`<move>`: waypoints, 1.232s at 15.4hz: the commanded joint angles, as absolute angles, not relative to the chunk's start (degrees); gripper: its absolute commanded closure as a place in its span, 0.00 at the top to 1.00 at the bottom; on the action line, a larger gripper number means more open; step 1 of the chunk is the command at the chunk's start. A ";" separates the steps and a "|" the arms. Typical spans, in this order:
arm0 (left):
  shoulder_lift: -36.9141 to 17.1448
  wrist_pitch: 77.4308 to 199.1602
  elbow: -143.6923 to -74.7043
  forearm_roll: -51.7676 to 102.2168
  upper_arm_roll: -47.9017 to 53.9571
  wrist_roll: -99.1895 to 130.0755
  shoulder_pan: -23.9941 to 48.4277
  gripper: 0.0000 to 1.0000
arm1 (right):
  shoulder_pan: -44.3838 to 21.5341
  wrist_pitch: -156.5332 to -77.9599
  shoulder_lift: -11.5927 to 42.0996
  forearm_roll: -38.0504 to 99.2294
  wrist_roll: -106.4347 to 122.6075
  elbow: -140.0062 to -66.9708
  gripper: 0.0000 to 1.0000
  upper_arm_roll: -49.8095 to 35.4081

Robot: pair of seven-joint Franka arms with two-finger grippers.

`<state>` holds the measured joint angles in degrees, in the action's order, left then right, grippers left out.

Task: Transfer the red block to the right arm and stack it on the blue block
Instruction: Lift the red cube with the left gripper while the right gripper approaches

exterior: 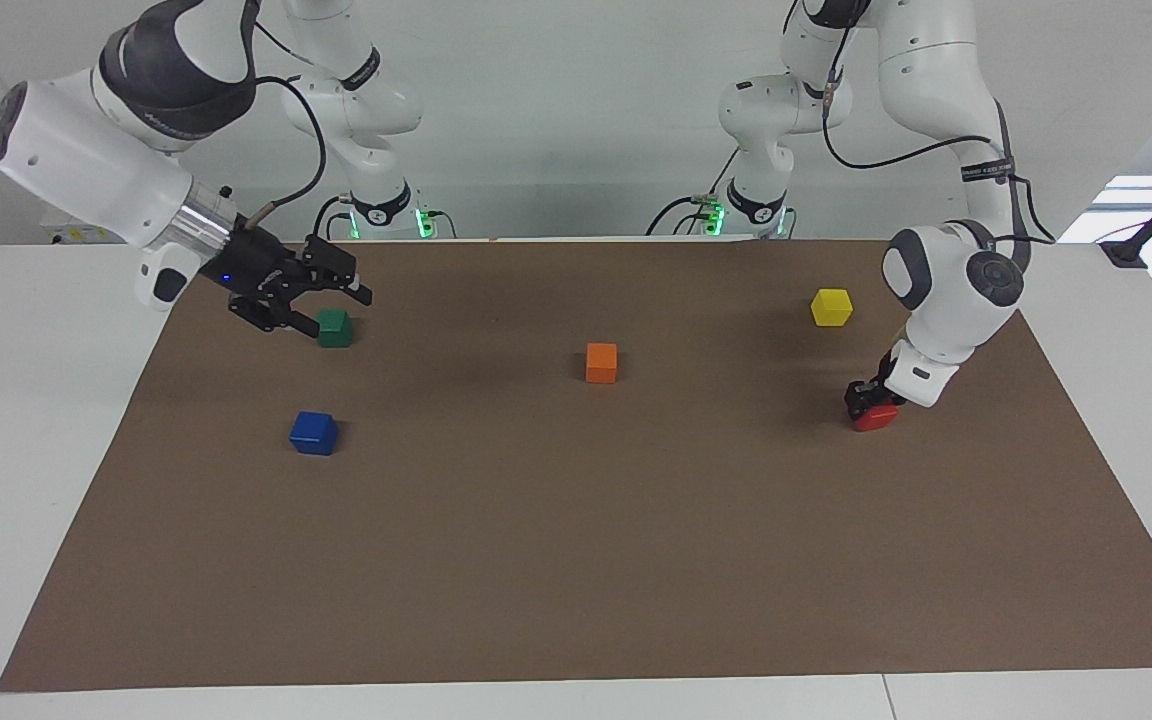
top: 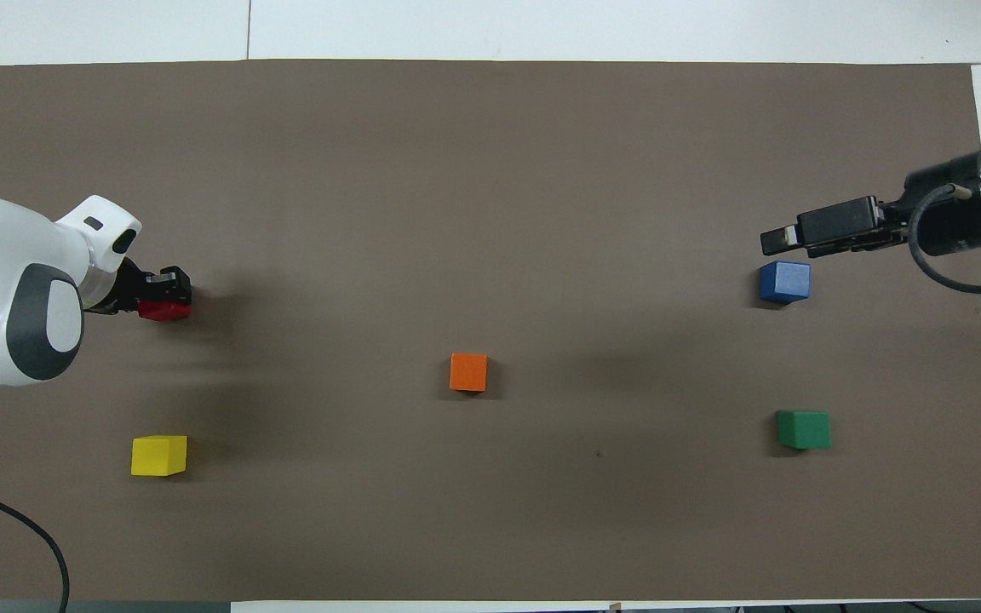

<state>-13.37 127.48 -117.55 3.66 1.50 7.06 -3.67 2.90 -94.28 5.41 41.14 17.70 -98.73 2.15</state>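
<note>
A brown mat (exterior: 576,560) covers the table (exterior: 36,420) and bears five cubes. The left gripper (exterior: 871,398) is down at the mat, at the left arm's end, clamped on the red block (exterior: 877,417), which sits on the mat. The right gripper (exterior: 321,305), fingers apart, hangs in the air near the blue cube. The blue block (exterior: 313,433) lies farther from the robots than the green cube, uncovered.

The left claw (top: 169,288) clamps the red block (top: 164,309) on the mat; the right claw (top: 776,240) hovers beside the blue block (top: 784,282).
</note>
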 commanded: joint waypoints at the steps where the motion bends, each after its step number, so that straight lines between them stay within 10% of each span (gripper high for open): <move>1: -12.13 119.03 -112.60 7.99 1.76 16.49 -3.69 0.00 | 4.13 -94.14 5.01 53.13 24.15 -103.96 1.00 1.49; 19: -0.27 107.91 -113.54 66.25 4.57 56.33 3.67 0.00 | -1.05 -74.64 22.58 104.31 41.47 -113.99 1.00 0.70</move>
<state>-3.16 103.51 -108.96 62.11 4.67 54.63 0.45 0.55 -77.12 20.84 100.44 39.15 -114.42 1.25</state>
